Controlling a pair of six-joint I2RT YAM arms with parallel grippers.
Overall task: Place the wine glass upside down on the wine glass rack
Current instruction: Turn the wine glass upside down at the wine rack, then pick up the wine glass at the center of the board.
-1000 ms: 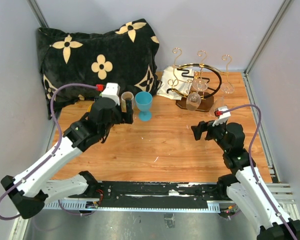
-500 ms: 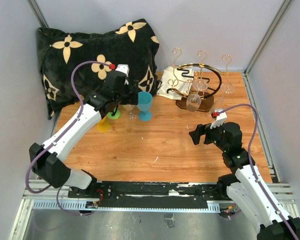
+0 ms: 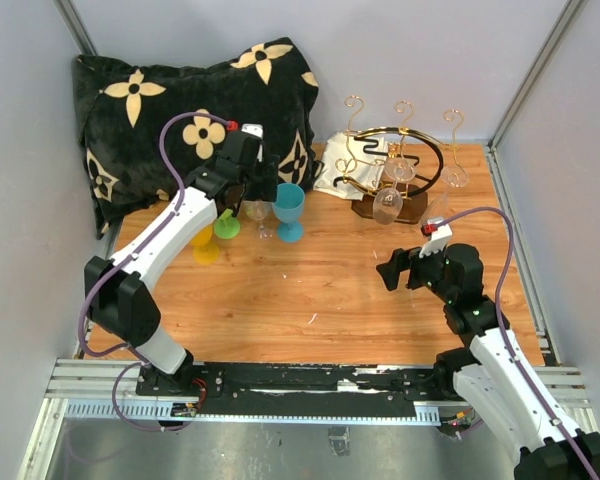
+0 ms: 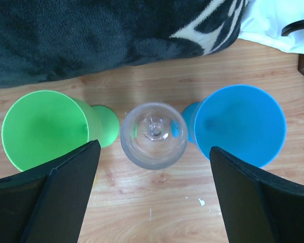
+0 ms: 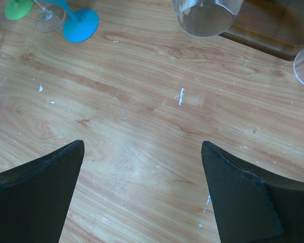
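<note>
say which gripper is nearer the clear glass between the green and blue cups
Left: left gripper hovers open directly over the clear glass; right gripper sits across the table.

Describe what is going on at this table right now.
The left end effector hovers open right above a clear wine glass, which stands upright between a green cup and a blue cup. It grips nothing. The right end effector hangs open over the table near the rack, where a glass already hangs upside down.
</note>
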